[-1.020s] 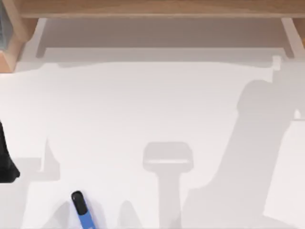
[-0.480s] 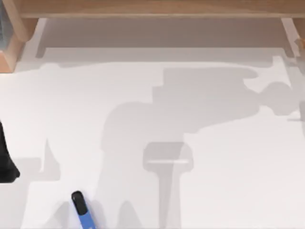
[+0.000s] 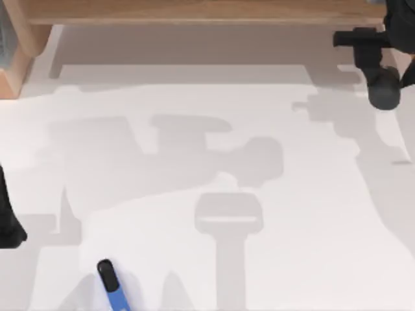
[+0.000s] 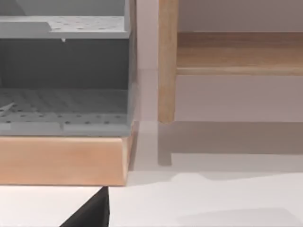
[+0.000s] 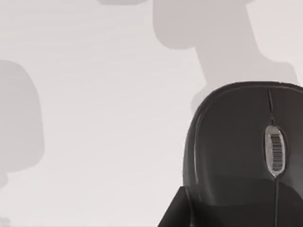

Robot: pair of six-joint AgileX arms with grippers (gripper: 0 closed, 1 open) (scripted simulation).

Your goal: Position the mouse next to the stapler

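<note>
White table (image 3: 194, 129); right arm (image 3: 376, 58) far right, mouse (image 5: 241, 151) in its gripper.

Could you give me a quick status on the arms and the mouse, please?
Right arm at the table's far right. Mouse close under the right wrist camera, held in the right gripper above the white table. Stapler at near left edge. Left arm parked at left.

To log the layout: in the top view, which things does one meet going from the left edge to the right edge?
Left arm at the left edge → blue and black stapler → right arm at the far right corner.
</note>
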